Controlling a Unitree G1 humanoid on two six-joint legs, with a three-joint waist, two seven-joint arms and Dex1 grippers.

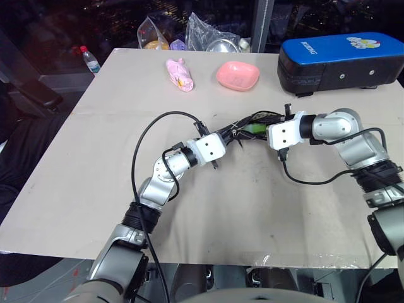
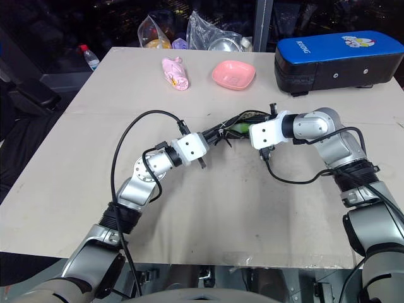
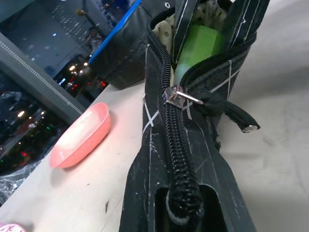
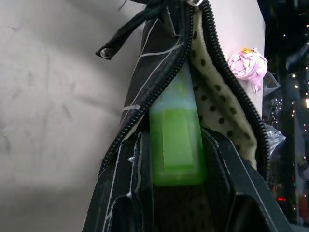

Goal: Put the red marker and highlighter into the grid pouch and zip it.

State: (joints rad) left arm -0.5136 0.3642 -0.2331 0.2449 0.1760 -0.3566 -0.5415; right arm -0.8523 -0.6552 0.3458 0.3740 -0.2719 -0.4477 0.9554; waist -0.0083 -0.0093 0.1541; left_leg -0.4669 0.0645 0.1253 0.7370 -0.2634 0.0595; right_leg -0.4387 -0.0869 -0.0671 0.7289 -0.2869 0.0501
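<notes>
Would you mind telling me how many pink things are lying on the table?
2. A crumpled pink packet lies at the far edge, and a pink dish sits to its right, beside the blue case. The arms may hide others.

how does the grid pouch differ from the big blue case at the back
The grid pouch is slim black fabric with thin white lines; the blue case is bulky, blue-topped with a black base. The pouch is held off the table, part-unzipped with a green highlighter inside; the case sits on the table. Both have black parts.
</notes>
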